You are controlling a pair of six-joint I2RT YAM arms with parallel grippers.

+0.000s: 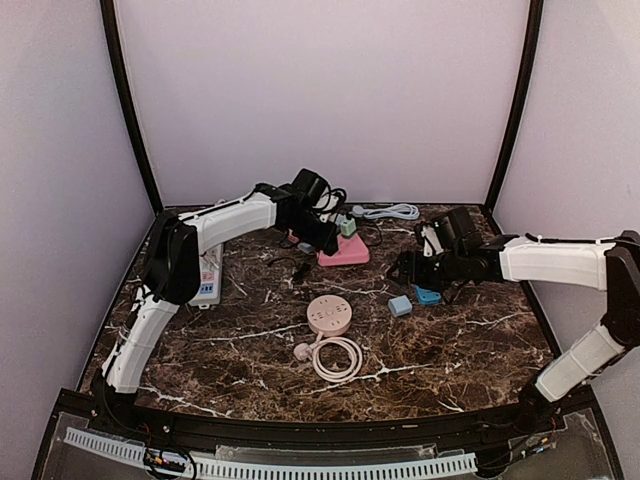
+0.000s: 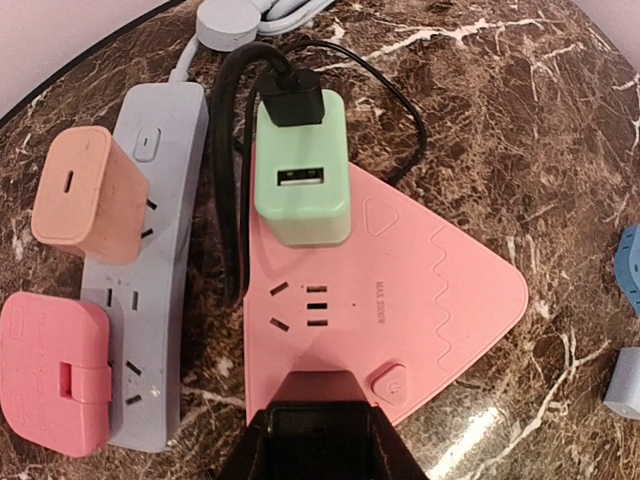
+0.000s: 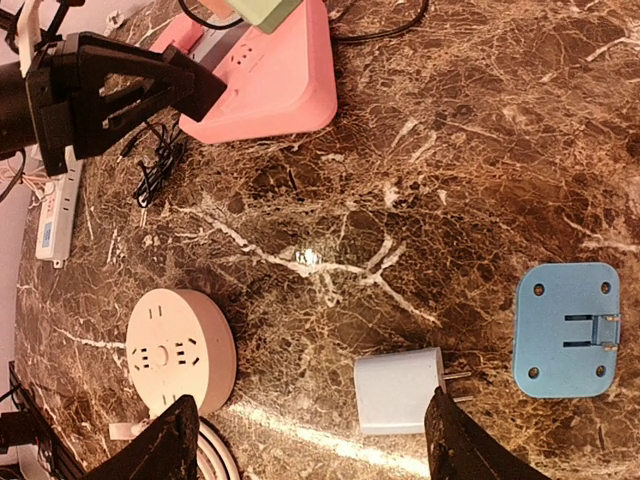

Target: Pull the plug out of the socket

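A: Where does the left claw [image 2: 318,412] stand?

B: At the near corner of the pink socket [image 2: 440,300], jaws drawn well in. Whether they pinch that corner or merely rest on it cannot be told. The green plug [image 2: 302,170] sits straight ahead of the claw, seated in the socket, with a black cable [image 2: 236,190] running from its far end.

A: And the right claw [image 3: 310,405]?

B: Spread wide and holding nothing, well off to the plug's right. A pale charger [image 3: 398,390] lies loose on the table below its gap.

A: How should the pull go?

B: Likely one claw pins the socket flat while the other takes the plug by its long sides and draws straight out — a tilted pull could drag the whole socket along.

A: Obstacles?

B: The cable loops just left of the left claw, beside a grey strip [image 2: 150,290] carrying a peach charger [image 2: 85,190] and a pink block [image 2: 52,372] — tight quarters. A blue adapter [image 3: 565,330] and a round socket [image 3: 180,350] flank the right claw.
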